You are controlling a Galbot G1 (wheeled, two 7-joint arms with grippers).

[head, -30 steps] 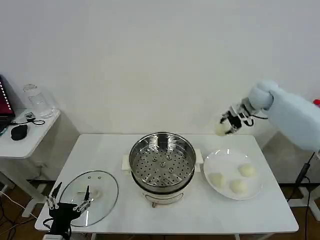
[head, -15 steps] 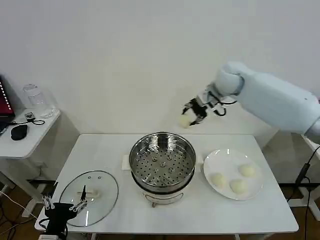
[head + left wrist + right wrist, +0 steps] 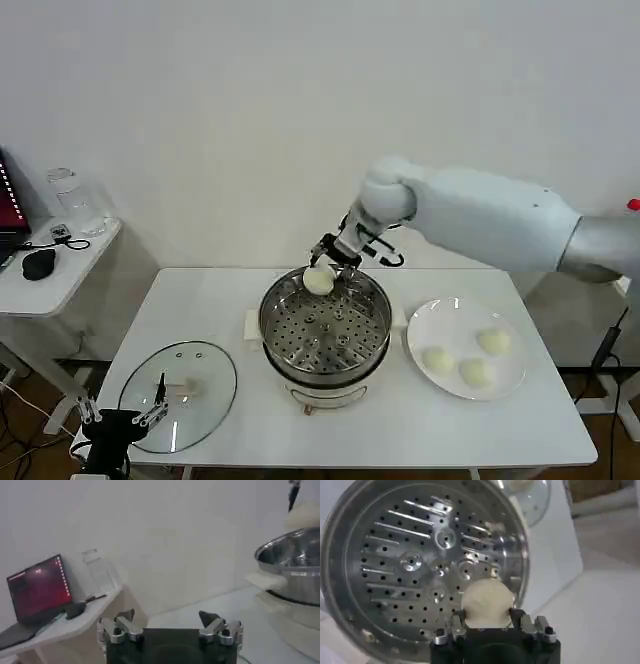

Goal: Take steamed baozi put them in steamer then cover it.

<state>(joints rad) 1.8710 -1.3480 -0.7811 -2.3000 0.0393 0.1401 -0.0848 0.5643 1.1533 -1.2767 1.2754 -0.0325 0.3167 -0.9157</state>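
My right gripper [image 3: 322,270] is shut on a cream-white baozi [image 3: 318,281] [image 3: 487,601], which hangs over the far rim of the steamer [image 3: 324,322]. The steamer's perforated tray [image 3: 420,565] holds nothing. Three more baozi [image 3: 477,372] lie on the white plate [image 3: 452,317] to the steamer's right. The glass cover [image 3: 178,396] with its white handle rests flat on the table at the front left. My left gripper [image 3: 125,418] [image 3: 169,622] hangs open well above the table's front left edge.
A side table [image 3: 55,270] at the far left carries a glass jar [image 3: 70,201], a mouse and a laptop [image 3: 40,587]. The white table [image 3: 400,430] has free surface along its front. A wall stands close behind.
My right arm has swung left from above the plate side, carrying the baozi, and come over the steamer's far rim. The left gripper has barely moved.
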